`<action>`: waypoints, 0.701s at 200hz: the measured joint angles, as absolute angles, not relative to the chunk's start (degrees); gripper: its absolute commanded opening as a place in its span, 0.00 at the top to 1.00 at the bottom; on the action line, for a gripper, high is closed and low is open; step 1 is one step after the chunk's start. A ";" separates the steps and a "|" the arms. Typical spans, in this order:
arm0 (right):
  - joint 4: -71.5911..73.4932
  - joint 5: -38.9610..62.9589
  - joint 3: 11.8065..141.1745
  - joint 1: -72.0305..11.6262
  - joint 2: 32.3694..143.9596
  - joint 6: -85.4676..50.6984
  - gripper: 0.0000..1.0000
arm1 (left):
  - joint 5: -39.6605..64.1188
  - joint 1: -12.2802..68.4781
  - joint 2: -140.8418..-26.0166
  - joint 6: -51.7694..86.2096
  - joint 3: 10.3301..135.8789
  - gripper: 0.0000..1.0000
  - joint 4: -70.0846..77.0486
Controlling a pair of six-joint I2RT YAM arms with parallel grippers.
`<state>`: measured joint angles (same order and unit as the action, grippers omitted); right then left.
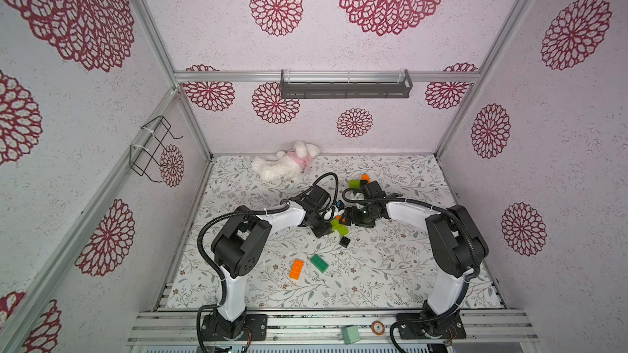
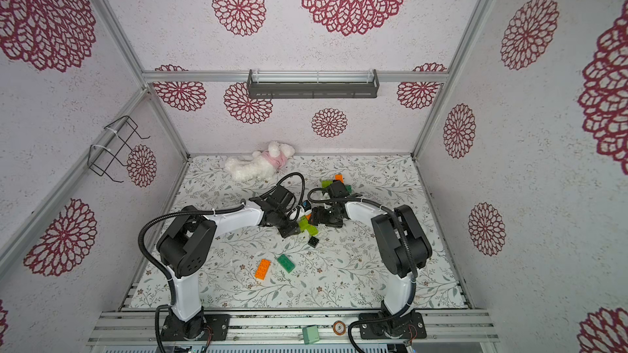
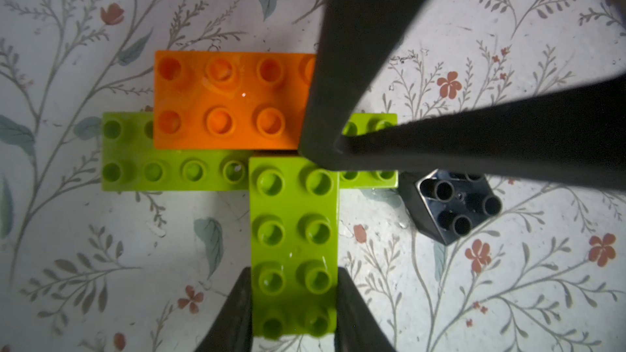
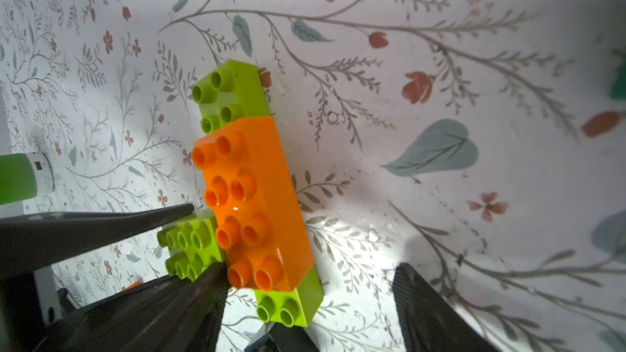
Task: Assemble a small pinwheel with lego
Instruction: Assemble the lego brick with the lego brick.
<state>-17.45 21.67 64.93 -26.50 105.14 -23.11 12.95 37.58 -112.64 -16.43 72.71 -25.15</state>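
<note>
You had three orange: stacked orange brick (image 3: pixel 233 99), loose orange brick (image 1: pixel 297 269), far orange brick (image 1: pixel 365 178). At least three lime: base lime brick (image 3: pixel 169 171), crossing lime brick (image 3: pixel 294 231), far lime brick (image 1: pixel 353 184). Clearly seen: one dark green brick (image 1: pixel 319 263), one black brick (image 1: pixel 344 242), one plush toy (image 1: pixel 285 164).

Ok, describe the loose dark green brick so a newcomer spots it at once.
Start at the floral table, on its near half. Two oblong bricks lie there side by side, clear of the build. The dark green brick is the one nearer the right arm, studs up; its neighbour is the orange brick.
</note>
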 measured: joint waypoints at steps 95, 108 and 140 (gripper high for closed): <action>-15.11 26.06 63.40 -25.52 105.14 -24.64 0.14 | 12.12 37.60 -112.64 -16.23 72.71 0.68 -25.28; -15.07 26.26 63.40 -25.47 105.14 -24.69 0.13 | 12.12 37.60 -112.64 -16.21 72.71 0.68 -25.26; -15.11 26.22 63.42 -25.43 105.21 -24.64 0.14 | 12.10 37.60 -112.64 -16.16 72.73 0.68 -25.28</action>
<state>-15.11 26.22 63.42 -25.43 105.21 -24.64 12.10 37.60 -112.64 -16.16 72.73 -25.28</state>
